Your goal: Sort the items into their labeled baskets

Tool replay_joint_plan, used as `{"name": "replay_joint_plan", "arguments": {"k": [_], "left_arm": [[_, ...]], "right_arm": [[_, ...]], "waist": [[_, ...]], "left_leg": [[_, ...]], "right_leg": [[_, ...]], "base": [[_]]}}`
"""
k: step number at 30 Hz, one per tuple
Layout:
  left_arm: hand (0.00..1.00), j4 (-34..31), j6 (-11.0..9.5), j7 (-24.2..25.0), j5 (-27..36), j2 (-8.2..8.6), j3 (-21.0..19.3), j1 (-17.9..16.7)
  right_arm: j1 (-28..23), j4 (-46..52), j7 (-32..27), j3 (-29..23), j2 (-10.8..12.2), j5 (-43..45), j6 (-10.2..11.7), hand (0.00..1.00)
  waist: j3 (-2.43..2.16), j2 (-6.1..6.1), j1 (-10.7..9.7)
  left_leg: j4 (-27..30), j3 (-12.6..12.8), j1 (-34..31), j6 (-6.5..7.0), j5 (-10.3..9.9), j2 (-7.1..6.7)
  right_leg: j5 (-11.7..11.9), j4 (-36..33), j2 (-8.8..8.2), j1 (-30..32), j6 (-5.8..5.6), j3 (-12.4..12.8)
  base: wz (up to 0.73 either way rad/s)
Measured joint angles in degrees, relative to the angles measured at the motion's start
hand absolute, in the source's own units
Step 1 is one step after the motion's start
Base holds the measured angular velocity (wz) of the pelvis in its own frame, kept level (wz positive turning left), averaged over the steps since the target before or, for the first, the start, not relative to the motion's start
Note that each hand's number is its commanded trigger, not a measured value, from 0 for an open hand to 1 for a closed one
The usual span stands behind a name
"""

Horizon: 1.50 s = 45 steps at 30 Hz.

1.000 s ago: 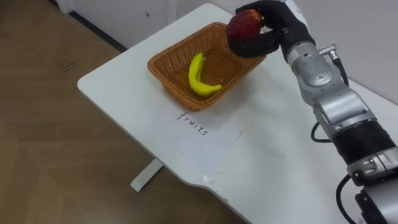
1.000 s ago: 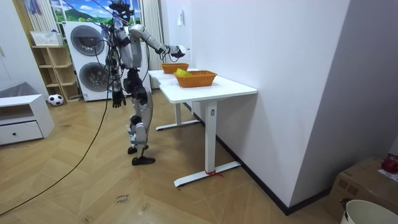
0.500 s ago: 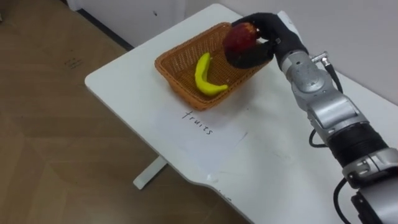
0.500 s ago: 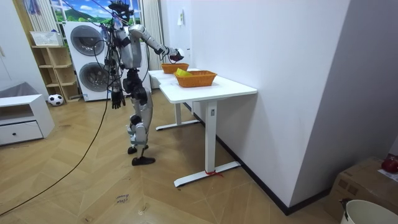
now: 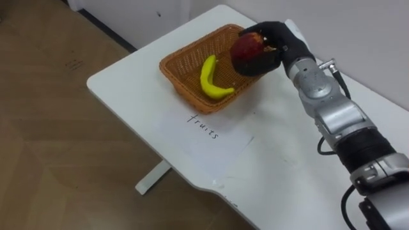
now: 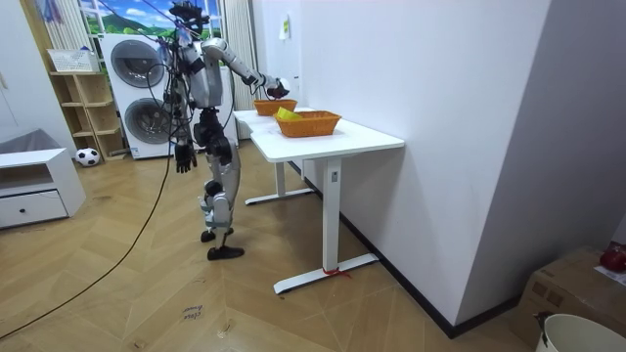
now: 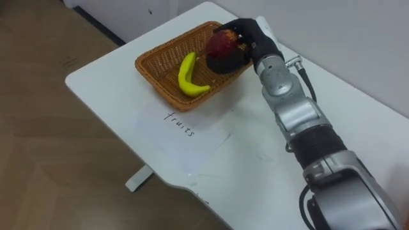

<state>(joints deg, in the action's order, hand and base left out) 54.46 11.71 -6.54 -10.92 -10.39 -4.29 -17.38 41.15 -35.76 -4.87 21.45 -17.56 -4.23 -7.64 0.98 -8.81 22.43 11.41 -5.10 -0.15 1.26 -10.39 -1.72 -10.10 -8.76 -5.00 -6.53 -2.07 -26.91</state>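
One wicker basket (image 5: 181,69) on the white table (image 5: 121,76) is seen with one banana (image 5: 209,78) lying in it. One red apple (image 5: 246,46) is held over its right rim, clamped in the curled fingers of the right hand (image 5: 279,43), lower than a second ago. A labelled paper sheet (image 5: 214,137) lies beside the basket. The left hand (image 6: 182,154) hangs idle; it is open.

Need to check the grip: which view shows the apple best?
Left eye view: the apple shows clearly in the right robot hand at the basket's rim. The right eye view shows nearly the same; the room view, too small to tell.
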Motion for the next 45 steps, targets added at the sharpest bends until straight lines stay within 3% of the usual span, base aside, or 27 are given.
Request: {"name": "replay_joint_plan", "arguments": {"k": [1,2,8,17,45], "left_arm": [[0.00,0.0,0.0,0.0,0.0,-0.05,0.0,0.0],[0.00,0.0,-0.1,0.0,0.0,-0.16,0.0,0.0],[0.00,0.0,-0.3,0.0,0.0,-0.59,0.0,0.0],[0.00,0.7,-0.6,0.0,0.0,-0.68,0.0,-0.1],[0.00,0.6,-0.6,0.0,0.0,-0.71,0.0,-0.2]], "right_arm": [[0.0,0.0,0.0,0.0,0.0,0.0,0.0,0.46],[0.0,0.0,0.0,0.2,0.0,0.0,0.0,0.00],[-0.1,-2.7,0.3,4.1,0.1,0.0,0.0,0.00],[-0.1,-3.2,0.8,4.1,0.1,0.0,0.1,0.00],[-0.1,-3.2,0.7,4.1,0.1,-0.1,0.3,0.00]], "waist": [[0.02,-0.06,0.0],[0.05,-0.23,0.1],[0.01,-0.45,0.5],[0.06,-0.38,1.5],[-0.03,-0.49,0.9]], "left_leg": [[0.0,0.0,0.0,0.00,0.0,0.00],[0.0,0.0,0.0,0.00,0.0,0.00],[-0.1,0.1,0.5,0.00,0.0,0.04],[-0.2,0.1,0.8,0.01,0.0,0.04],[-0.1,0.1,0.6,0.00,0.0,-0.07]], "right_leg": [[0.0,0.0,0.00,0.0,0.00,0.0],[0.0,0.0,0.03,0.0,0.00,0.0],[0.0,0.0,0.06,-0.4,0.00,0.0],[0.0,0.0,0.06,-0.6,0.00,0.0],[0.0,0.1,0.10,-0.8,0.00,-0.1]], "base": [[0.00],[0.00],[0.00],[0.00],[0.00]]}}
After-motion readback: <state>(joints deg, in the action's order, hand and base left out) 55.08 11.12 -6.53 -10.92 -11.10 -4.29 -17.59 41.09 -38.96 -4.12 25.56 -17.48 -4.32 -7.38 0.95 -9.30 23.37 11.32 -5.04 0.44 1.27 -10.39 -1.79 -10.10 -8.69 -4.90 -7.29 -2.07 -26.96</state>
